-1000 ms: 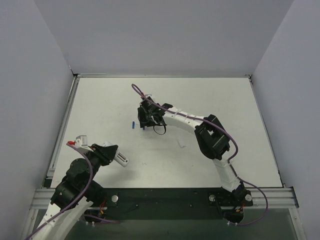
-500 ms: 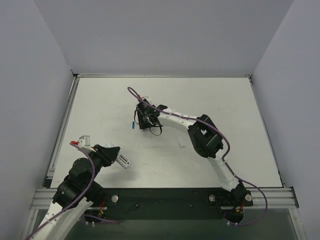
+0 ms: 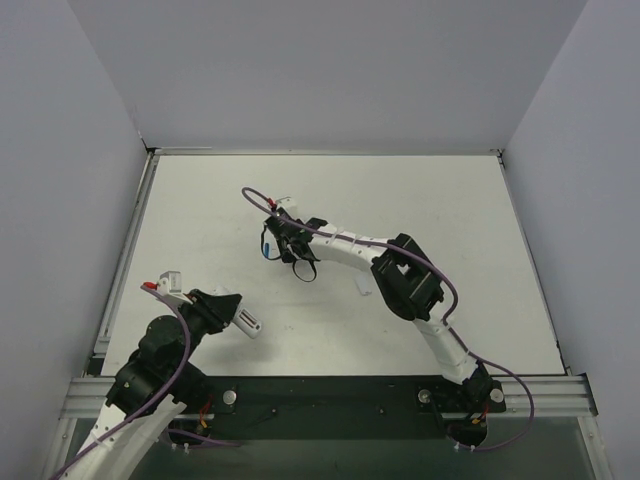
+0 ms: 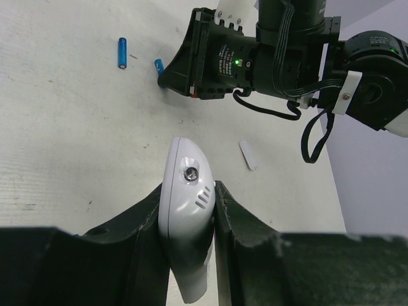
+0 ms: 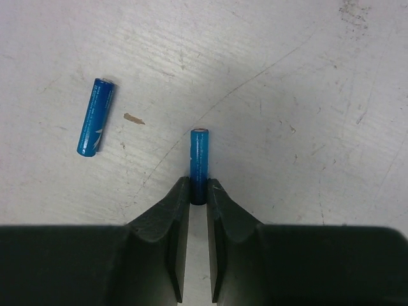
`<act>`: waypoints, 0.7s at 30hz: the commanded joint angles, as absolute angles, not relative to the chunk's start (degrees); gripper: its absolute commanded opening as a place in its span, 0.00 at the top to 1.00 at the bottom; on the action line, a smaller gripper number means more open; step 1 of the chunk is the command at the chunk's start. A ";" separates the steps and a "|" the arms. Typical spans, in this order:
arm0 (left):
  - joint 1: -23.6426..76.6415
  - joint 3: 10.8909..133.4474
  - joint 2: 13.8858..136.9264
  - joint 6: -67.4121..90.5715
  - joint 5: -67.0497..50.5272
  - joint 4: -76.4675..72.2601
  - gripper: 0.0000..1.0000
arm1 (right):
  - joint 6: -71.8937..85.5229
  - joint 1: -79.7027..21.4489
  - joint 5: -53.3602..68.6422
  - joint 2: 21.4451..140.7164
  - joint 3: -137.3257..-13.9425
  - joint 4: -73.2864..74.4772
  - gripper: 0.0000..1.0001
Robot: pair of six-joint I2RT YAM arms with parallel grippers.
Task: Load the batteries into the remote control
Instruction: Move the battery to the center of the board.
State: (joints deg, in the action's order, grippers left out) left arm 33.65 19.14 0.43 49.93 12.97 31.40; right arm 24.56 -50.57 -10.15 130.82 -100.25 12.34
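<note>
Blue battery (image 5: 199, 164) is pinched at its near end by the right claw (image 5: 198, 190), sticking out in front over the white table (image 5: 306, 95); the other battery (image 5: 95, 125) lies flat further out to that claw's left; the left claw (image 4: 188, 187) is pressed tight on the remote control (image 4: 185, 220), whose round end pokes out in front.
</note>
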 commanded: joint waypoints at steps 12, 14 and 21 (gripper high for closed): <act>33.49 16.44 -3.69 52.56 10.02 24.09 1.00 | 16.96 -50.89 -5.54 115.77 -79.38 17.84 1.00; 33.57 15.39 -3.25 53.17 9.23 21.90 1.00 | 16.61 -50.89 -2.82 111.98 -73.43 19.15 1.00; 33.49 13.45 0.52 54.40 7.03 15.65 1.00 | 18.72 -51.68 1.93 102.67 -58.04 22.94 0.99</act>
